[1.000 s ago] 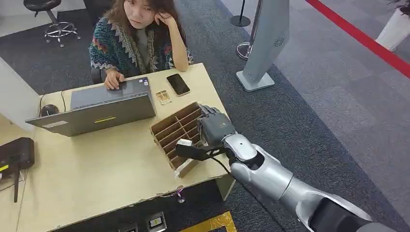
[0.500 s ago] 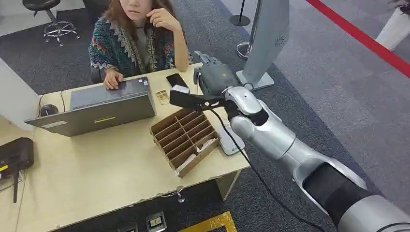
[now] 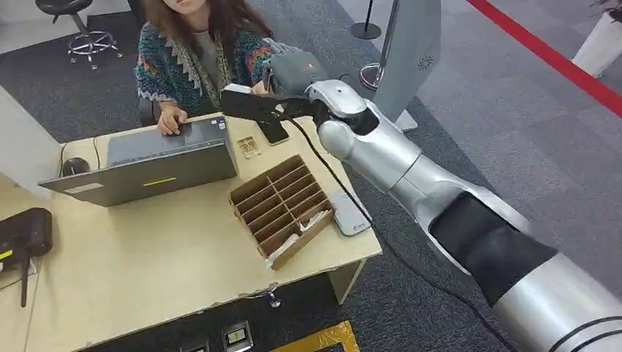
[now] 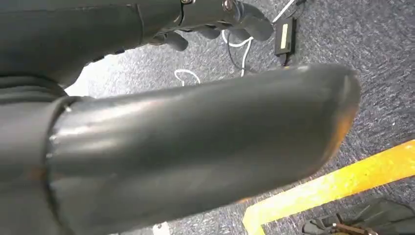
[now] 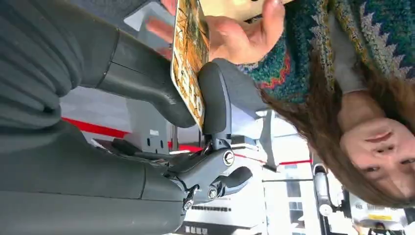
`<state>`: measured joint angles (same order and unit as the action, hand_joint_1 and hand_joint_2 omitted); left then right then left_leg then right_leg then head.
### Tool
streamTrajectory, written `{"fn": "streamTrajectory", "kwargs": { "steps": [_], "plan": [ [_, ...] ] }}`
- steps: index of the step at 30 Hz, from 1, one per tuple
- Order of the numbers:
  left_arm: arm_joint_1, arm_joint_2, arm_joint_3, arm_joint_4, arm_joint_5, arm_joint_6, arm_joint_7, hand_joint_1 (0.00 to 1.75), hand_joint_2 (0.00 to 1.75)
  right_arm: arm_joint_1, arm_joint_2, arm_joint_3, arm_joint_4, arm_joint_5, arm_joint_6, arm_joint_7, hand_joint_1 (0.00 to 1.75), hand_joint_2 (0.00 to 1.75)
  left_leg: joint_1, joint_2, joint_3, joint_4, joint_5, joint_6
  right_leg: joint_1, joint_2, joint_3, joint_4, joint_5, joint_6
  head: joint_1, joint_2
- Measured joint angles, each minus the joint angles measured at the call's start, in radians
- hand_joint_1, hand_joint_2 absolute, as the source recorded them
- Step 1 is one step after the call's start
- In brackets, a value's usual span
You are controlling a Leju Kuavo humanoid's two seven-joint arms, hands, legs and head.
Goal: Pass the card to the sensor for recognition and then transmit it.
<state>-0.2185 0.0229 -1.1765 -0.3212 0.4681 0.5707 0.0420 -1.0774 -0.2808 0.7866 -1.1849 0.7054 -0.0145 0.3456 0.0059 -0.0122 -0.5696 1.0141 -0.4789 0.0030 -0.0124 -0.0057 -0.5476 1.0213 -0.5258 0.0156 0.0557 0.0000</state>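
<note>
My right hand (image 3: 295, 73) is raised above the table's far edge, right in front of the seated person (image 3: 192, 53). In the right wrist view it pinches an orange patterned card (image 5: 188, 56) edge-on between thumb and a finger (image 5: 214, 100). The person's open hand (image 5: 240, 34) is just beyond the card, close to its far edge. The flat white sensor pad (image 3: 349, 214) lies on the table by the right side of the wooden card box (image 3: 282, 209). My left hand (image 4: 205, 147) hangs over the carpet, its thumb apart from the fingers (image 4: 235, 22), holding nothing.
An open laptop (image 3: 147, 165) stands on the table (image 3: 147, 271) under the person's other hand. A phone (image 3: 276, 133) and a small card (image 3: 249, 147) lie behind the box. A black device (image 3: 26, 233) sits at the left edge. A grey kiosk stand (image 3: 407, 59) is on the floor at right.
My right arm has lifted from the card box and swung up and away across the table to the person. The person has lowered a hand from the face towards the card.
</note>
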Motion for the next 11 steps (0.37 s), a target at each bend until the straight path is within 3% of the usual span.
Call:
{"fn": "streamTrajectory", "kwargs": {
  "steps": [11],
  "plan": [
    [0.0, 0.0, 0.0, 0.0, -0.02, -0.01, 0.014, 0.0, 0.0, -0.087, 0.089, 0.06, 0.221, -0.008, -0.02, -0.024, 1.75, 1.75, 0.0, 0.0, 0.0, 0.0, 0.0, 0.0, 0.0, 0.0, 0.0, 0.0, 0.0, 0.0, 0.0, 0.0]
  ]
}}
